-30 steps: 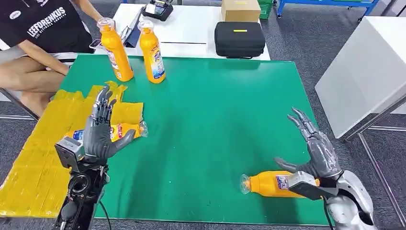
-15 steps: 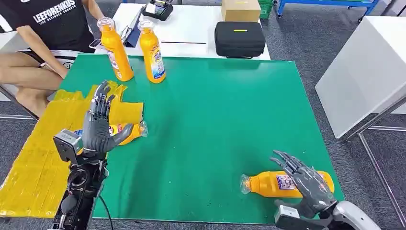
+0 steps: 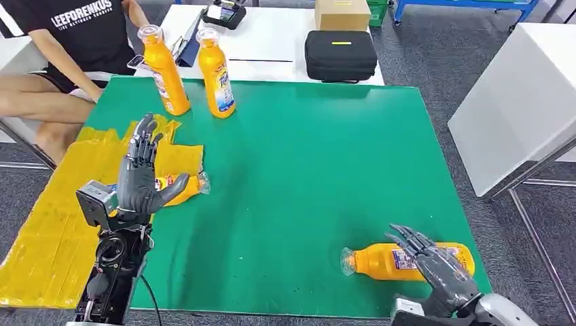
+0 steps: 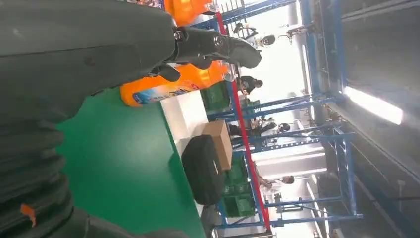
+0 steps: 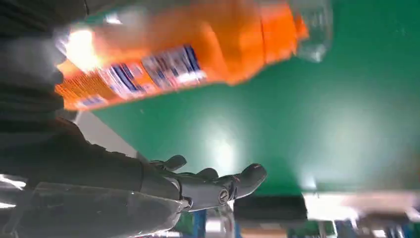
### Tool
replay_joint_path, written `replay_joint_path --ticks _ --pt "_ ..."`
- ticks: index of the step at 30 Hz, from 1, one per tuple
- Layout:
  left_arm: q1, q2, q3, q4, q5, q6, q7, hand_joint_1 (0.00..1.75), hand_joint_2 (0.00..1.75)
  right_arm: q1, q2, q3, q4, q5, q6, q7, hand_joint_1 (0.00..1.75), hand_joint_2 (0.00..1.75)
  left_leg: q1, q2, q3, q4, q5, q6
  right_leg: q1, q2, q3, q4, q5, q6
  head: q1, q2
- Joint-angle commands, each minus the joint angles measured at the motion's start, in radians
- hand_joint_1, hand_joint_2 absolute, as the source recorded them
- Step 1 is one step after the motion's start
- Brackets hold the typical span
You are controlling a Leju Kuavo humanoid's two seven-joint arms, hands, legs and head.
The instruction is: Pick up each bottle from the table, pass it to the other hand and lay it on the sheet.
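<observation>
An orange bottle (image 3: 397, 261) lies on its side near the front right of the green mat (image 3: 299, 170), clear cap to the left; it is large in the right wrist view (image 5: 178, 54). My right hand (image 3: 438, 272) hovers open just in front of it, fingers spread over its label end, not gripping. My left hand (image 3: 139, 176) stands upright and open above the yellow sheet (image 3: 61, 204), in front of another orange bottle (image 3: 180, 185) lying on the sheet. Two orange bottles (image 3: 163, 68) (image 3: 215, 71) stand upright at the mat's far left.
A person (image 3: 68, 41) sits at the far left behind the table. A black case (image 3: 339, 54) and a cardboard box (image 3: 342, 13) rest on the white table beyond. A white cabinet (image 3: 523, 95) stands to the right.
My right hand dropped from raised beside the lying bottle to low in front of it, fingers now over it. My left hand barely moved. The person leaned back slightly.
</observation>
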Motion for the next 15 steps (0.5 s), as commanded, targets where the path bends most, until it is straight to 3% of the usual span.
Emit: replay_joint_path --ticks 1,6,15 --pt "-0.036 0.007 -0.001 0.040 -0.006 -0.007 0.003 0.00 1.75 0.022 -0.026 -0.124 0.038 -0.027 0.093 0.005 0.00 1.75 0.000 -0.001 0.002 0.000 -0.001 0.000 0.000 0.000 0.002 0.000 -0.001 -0.004 0.000 0.000" --pt "-0.021 0.011 -0.001 0.038 -0.001 -0.009 0.003 0.00 1.75 -0.118 -0.007 -0.146 0.191 0.033 0.049 0.002 0.00 1.75 0.001 0.002 0.003 -0.001 -0.001 0.000 0.001 0.003 0.002 -0.002 0.001 -0.004 0.000 0.000" --pt "-0.036 0.007 -0.016 0.062 -0.003 -0.006 0.003 0.00 1.75 -0.178 -0.035 -0.207 0.321 0.073 0.054 -0.004 0.00 1.75 0.001 0.001 0.009 -0.001 -0.003 0.001 0.002 0.001 0.008 -0.002 -0.002 -0.007 0.000 0.000"
